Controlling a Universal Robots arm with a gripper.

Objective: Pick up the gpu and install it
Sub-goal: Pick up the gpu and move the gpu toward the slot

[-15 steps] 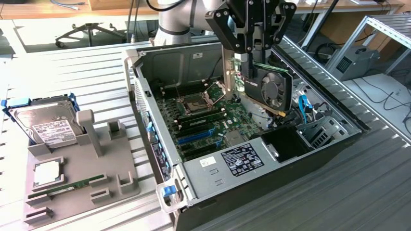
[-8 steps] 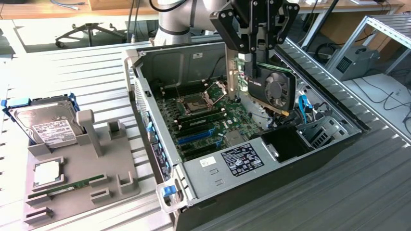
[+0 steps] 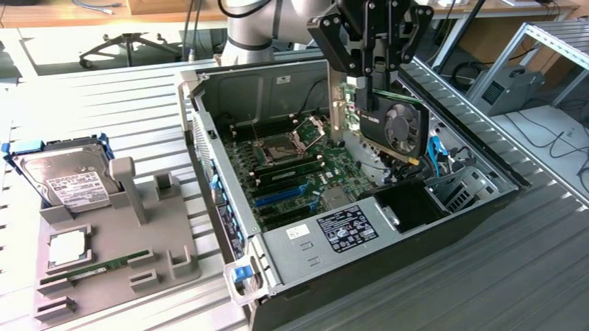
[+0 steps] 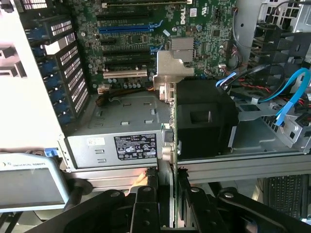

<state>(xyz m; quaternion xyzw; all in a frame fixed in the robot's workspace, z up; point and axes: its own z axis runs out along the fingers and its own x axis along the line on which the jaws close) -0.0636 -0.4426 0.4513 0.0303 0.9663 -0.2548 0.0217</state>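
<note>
The gpu (image 3: 398, 125), a black card with one round fan, a green board edge and a silver end bracket, hangs tilted in the air above the open computer case (image 3: 221, 276). My gripper (image 3: 374, 77) is shut on its upper edge. In the wrist view the gpu (image 4: 204, 121) shows edge-on, its silver bracket pointing toward the motherboard (image 4: 146, 29), and the gripper (image 4: 168, 178) clamps the green edge from both sides. The card floats over the power supply area, apart from the expansion slots (image 4: 124, 74).
On the exterior view's left, a grey fixture (image 3: 124, 238) carries a silver hard drive (image 3: 69, 181) and a thin green RAM stick (image 3: 96, 265). Blue cables (image 4: 291, 92) and the drive cage (image 3: 460, 189) sit beside the card. The case walls (image 3: 198, 103) rise around the motherboard.
</note>
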